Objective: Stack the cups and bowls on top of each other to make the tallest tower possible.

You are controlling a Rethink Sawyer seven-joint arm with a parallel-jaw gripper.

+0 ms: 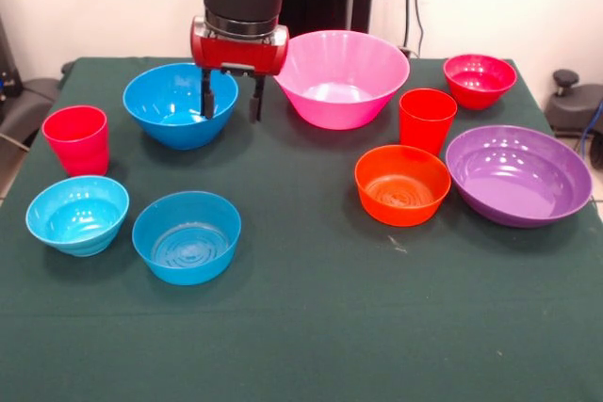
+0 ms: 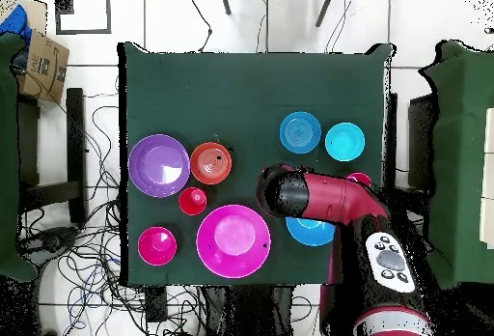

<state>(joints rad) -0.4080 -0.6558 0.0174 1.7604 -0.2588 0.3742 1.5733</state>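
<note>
Over the table's middle, a little left of centre as the front camera shows it, the gripper [image 1: 231, 101] is hanging with its two dark fingers [image 1: 206, 96] standing apart and nothing between them. One finger is showing against the deep blue bowl [image 1: 179, 104], and the other is showing just outside the rim, between that bowl and the large pink bowl [image 1: 343, 77].

Nothing is nesting yet, so the tower is not begun. Every piece is sitting mouth-up and apart from the others. Along the left edge the pinkish-red cup [image 1: 76, 138] is standing upright, with the small light-blue bowl [image 1: 77, 215] nearer the front edge and the small blue bowl [image 1: 187, 236] just beside it. Toward the right edge the purple bowl [image 1: 518, 174] is lying wide and shallow, the small orange bowl [image 1: 402, 184] is sitting just beside it, the orange-red cup [image 1: 427, 120] is standing behind that, and the small red bowl [image 1: 480, 79] is resting near the far right corner.

Such a scattered layout is leaving room around each rim for the fingers to come down. From overhead the arm [image 2: 328, 197] is covering most of the deep blue bowl, so rim contact cannot be told.
</note>
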